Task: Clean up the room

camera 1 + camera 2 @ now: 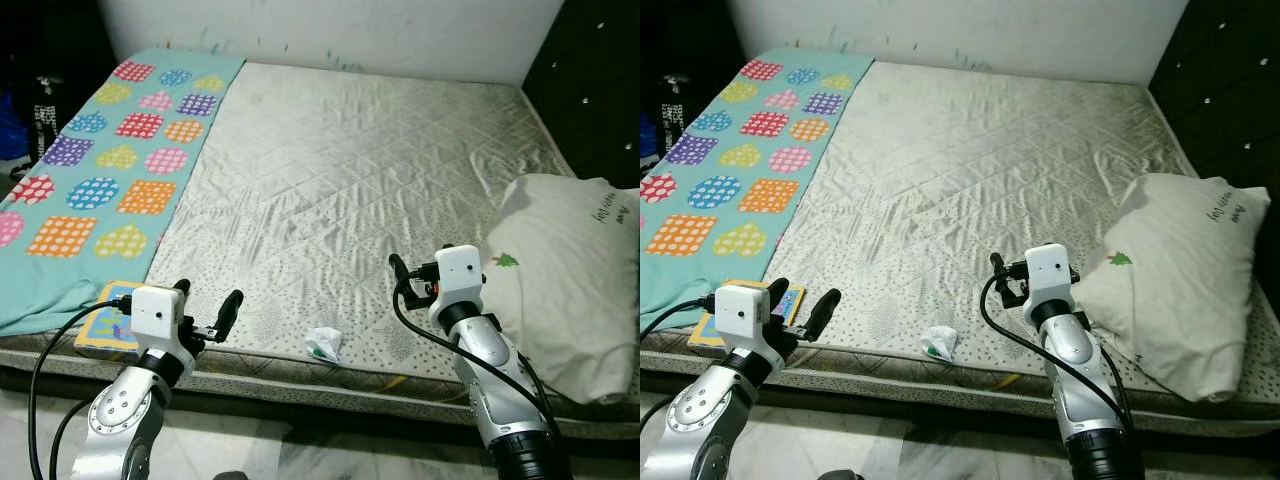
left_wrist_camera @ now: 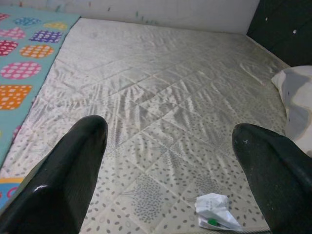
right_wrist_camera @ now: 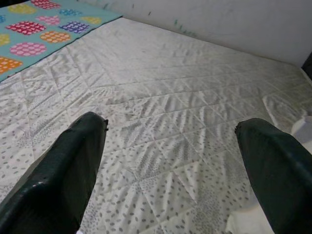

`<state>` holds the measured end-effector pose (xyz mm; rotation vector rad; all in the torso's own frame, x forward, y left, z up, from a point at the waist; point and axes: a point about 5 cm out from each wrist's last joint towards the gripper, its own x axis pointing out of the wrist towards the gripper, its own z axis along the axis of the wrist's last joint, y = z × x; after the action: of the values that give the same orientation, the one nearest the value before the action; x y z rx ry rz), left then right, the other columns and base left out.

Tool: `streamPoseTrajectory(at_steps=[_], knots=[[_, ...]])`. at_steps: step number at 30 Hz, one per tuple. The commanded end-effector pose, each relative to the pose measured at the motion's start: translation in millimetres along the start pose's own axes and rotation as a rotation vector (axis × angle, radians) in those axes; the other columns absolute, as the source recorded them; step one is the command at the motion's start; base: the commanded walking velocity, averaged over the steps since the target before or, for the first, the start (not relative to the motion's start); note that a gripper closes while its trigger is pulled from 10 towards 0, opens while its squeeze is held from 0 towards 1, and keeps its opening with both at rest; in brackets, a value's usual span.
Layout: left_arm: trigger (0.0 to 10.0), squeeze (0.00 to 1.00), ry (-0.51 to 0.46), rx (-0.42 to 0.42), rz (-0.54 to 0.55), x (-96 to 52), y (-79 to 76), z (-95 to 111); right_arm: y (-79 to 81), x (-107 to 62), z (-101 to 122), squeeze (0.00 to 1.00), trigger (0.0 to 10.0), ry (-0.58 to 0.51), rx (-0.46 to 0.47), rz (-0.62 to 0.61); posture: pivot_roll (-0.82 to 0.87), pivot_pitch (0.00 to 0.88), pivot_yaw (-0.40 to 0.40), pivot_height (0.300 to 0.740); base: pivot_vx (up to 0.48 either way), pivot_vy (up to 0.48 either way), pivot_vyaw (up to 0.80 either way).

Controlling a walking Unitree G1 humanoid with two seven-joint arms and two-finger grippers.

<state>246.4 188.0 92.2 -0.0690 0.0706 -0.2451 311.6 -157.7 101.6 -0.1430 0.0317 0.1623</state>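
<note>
Two open hands, the left hand and the right hand, were held over the bed, with crumpled paper seen between them.

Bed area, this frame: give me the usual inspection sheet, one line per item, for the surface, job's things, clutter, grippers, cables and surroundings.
Surface: bare quilted mattress, wrinkled; teal patterned blanket spread along its left side.
Job's things: crumpled white wrapper with a green bit, near the front edge between the arms.
Clutter: white pillow at the right edge; colourful flat book at the front left corner, by the blanket.
Grippers: left gripper open, empty, above the front edge; right gripper open, empty, just left of the pillow.
Cables: black cable looped beside each forearm, left and right.
Surroundings: white wall behind; dark panel at right; tiled floor in front.
</note>
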Motion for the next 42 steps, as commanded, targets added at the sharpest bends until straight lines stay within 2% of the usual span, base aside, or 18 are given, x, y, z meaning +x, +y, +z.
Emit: streamPoseTrajectory(at_steps=[1,6,42], knots=[[10.0,0.0,0.018,0.004,0.005,-1.1,1.0,-3.8,-3.2,-1.7,-2.6,0.0,10.0,0.007,0.004,-0.01,0.09,0.095,-0.031,0.74,0.0,0.0,0.0],[10.0,0.0,0.019,0.012,0.012,-0.9,2.3,-4.0,1.0,-1.4,-0.1,0.0,10.0,-0.009,0.035,0.015,0.09,0.092,-0.03,0.74,0.0,0.0,0.0],[10.0,0.0,0.019,0.013,0.013,-0.9,2.5,-4.0,0.9,-1.2,-0.6,0.0,10.0,0.002,0.021,0.011,0.09,0.092,-0.03,0.74,0.0,0.0,0.0]])
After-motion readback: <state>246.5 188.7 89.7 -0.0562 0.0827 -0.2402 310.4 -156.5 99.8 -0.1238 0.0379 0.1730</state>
